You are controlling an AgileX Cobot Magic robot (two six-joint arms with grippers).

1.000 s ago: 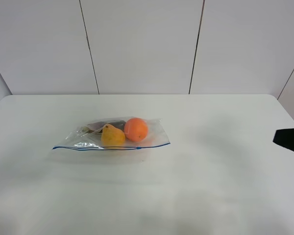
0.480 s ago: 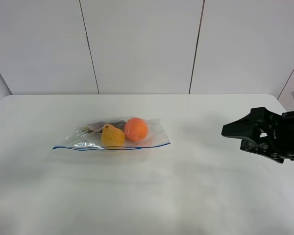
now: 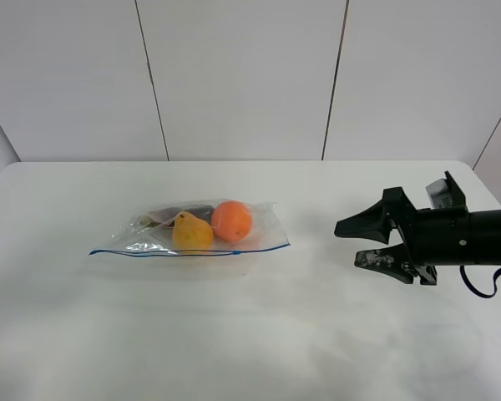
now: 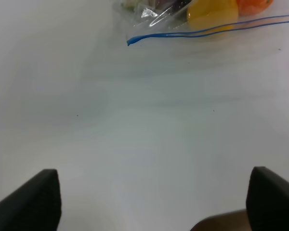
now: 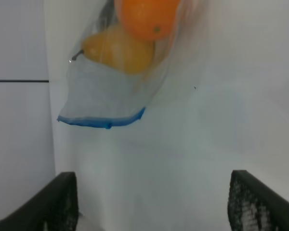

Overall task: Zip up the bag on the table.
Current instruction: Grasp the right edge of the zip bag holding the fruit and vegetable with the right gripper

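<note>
Spreading wide and white, the table (image 3: 250, 342) carries the bag (image 3: 263, 227) left of its middle, with the blue zipper strip (image 3: 192, 252) along its near edge. The right gripper (image 3: 351, 243) hangs well off to the bag's right, jaws parted, gripping nothing. The left gripper (image 4: 151, 197) (seen only by its own camera) is spread wide, likewise empty. Inside the bag, the orange (image 3: 231, 220) touches the pear (image 3: 191, 232).

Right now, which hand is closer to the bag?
Right. The right hand faces the bag from its right across a gap; the left hand is outside the high view, farther from its left corner.
</note>
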